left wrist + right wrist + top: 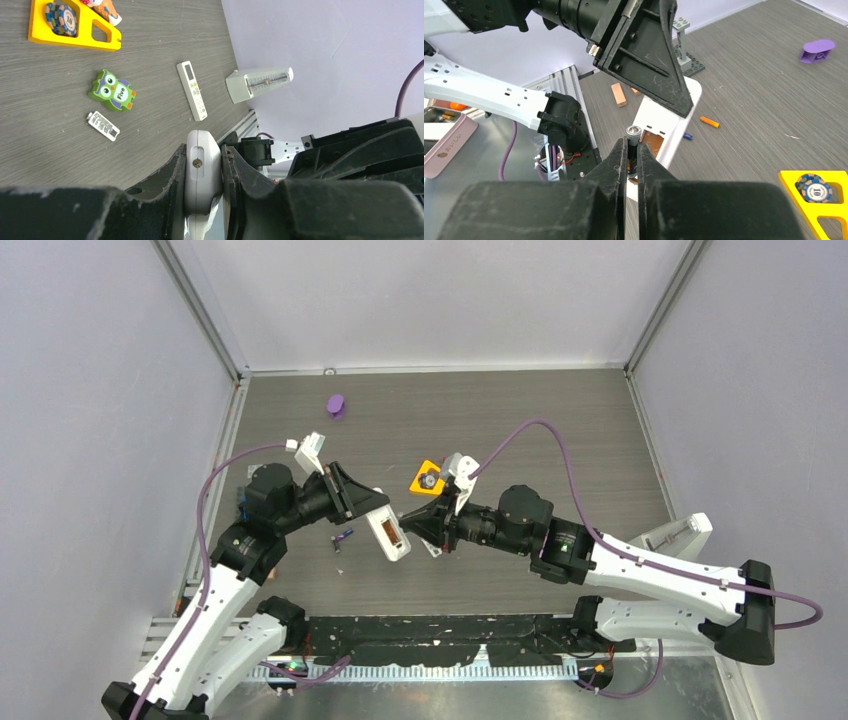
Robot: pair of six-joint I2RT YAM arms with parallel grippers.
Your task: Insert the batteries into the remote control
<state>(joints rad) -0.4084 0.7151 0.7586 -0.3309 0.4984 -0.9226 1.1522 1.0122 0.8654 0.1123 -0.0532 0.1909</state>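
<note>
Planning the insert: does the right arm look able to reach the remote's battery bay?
Probably yes: the right gripper, shut on a dark battery, sits just before the open bay of the remote, with nothing between.

Three batteries [633,132] [709,121] [687,136], two remotes [202,170] [192,90] — one poker chip [61,19], one owl block [112,90].

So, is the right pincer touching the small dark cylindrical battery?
Touching. The right wrist view shows the right pincer shut on the small dark cylindrical battery, no gap.

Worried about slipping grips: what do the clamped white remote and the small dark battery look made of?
White rectangular remote: likely moulded plastic, smooth, faintly glossy, rounded edges, one screw. Small dark cylindrical battery: probably metal, its end cap shines silvery.
</note>
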